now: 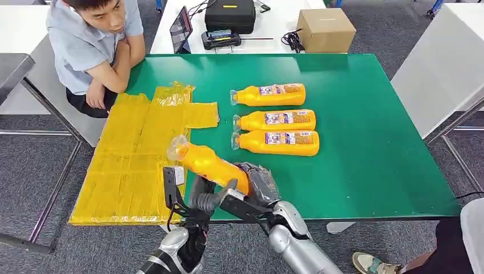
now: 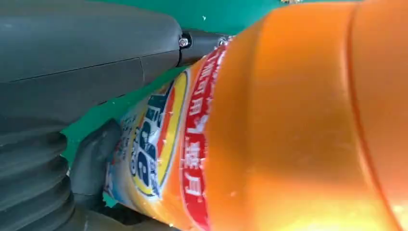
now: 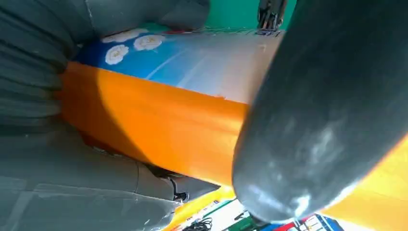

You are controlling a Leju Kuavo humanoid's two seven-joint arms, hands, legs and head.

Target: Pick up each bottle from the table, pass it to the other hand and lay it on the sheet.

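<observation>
Green covers the table [image 1: 365, 171] in front of me, with grey carpet all round it and a white table beyond carrying a black case [image 1: 230, 15], a tablet [image 1: 181, 28] and a cardboard box [image 1: 325, 29]. A person [image 1: 94, 45] sits at the far left corner, arms folded on the edge. Across the table's left part lies the yellow sheet [image 1: 122, 165], crinkled and reaching the near edge.

Over the near edge, just beside the sheet's right border, I hold an orange bottle [image 1: 208, 164] tilted, its clear cap end raised toward the sheet. My right hand [image 1: 257, 184] grips its base end; the right wrist view shows my thumb [image 3: 327, 120] lying across the orange body next to the blue-and-white label. My left hand [image 1: 208, 200] is under the bottle's middle, and the left wrist view shows the labelled side pressed close against my thumb [image 2: 91, 57] and a finger, but only my right hand has it.

Three more bottles lie on the green to the right of the sheet, caps pointing left, in a row front to back: far bottle [image 1: 268, 95], middle bottle [image 1: 275, 120], near bottle [image 1: 276, 142]. The middle and near ones are almost touching.
</observation>
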